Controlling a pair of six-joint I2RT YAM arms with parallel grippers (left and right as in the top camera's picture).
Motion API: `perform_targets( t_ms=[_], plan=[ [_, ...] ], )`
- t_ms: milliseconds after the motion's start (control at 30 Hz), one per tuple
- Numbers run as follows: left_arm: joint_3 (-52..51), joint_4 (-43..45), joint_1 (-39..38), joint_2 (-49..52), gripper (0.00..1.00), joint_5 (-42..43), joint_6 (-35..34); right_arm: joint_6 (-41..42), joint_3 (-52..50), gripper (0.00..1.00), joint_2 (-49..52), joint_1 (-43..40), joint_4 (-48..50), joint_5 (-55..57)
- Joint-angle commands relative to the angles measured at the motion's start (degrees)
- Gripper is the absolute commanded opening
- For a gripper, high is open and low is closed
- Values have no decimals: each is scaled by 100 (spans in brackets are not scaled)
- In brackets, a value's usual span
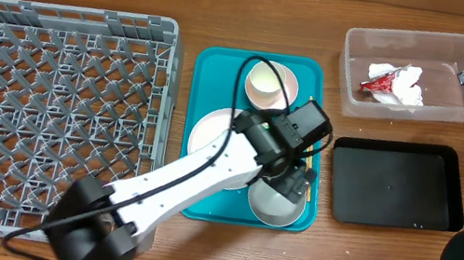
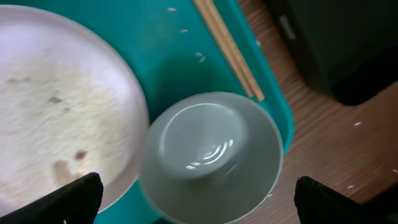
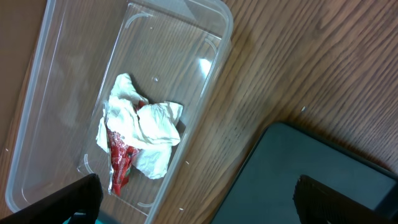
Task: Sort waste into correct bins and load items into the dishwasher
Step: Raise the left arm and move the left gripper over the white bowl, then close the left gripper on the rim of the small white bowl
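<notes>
Done: napkin [image 3: 146,134], wrapper [image 3: 119,163] in clear tub [image 3: 161,56].
Pending: plate [image 2: 56,112], bowl [image 2: 208,155], chopsticks [image 2: 227,46] on teal tray [image 1: 214,70]; dish rack [image 1: 48,99] bare.
Jaws: 2 pairs open, empty.

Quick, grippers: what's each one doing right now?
Left gripper: open, empty, above the bowl.
Right gripper: open, empty, near the tub.
</notes>
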Motion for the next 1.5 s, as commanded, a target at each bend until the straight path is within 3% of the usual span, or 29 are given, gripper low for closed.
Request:
perform_targets(
  t_ms=[0, 300, 433, 567, 667, 767, 933, 1167, 1467],
  plan=[
    [133, 90, -46, 310, 100, 1029, -59, 9, 13, 100, -59, 26, 20, 11],
    [133, 81, -321, 487, 100, 772, 260, 9, 13, 100, -59, 26, 20, 11],
    [133, 42, -501, 487, 100, 501, -319, 9, 13, 100, -59, 26, 20, 11],
    [131, -9, -743, 490, 100, 503, -468, 9, 13, 100, -59, 26, 20, 11],
    [131, -15, -1038, 492, 90, -9, -479, 9, 13, 100, -59, 26, 20, 11],
    [131, -35, -1290, 498, 73, -758, -732, 9, 13, 100, -59, 26, 20, 11],
    [131, 173, -1300, 636, 59, -831, -721, 9, 13, 100, -59, 26, 20, 11],
    [131, 170, -1322, 1250, 60, -444, -442, 9, 13, 100, -59, 26, 20, 11],
    [240, 155, -1305, 1373, 42, -372, -470, 9, 13, 100, -59, 26, 20, 11]
  ],
)
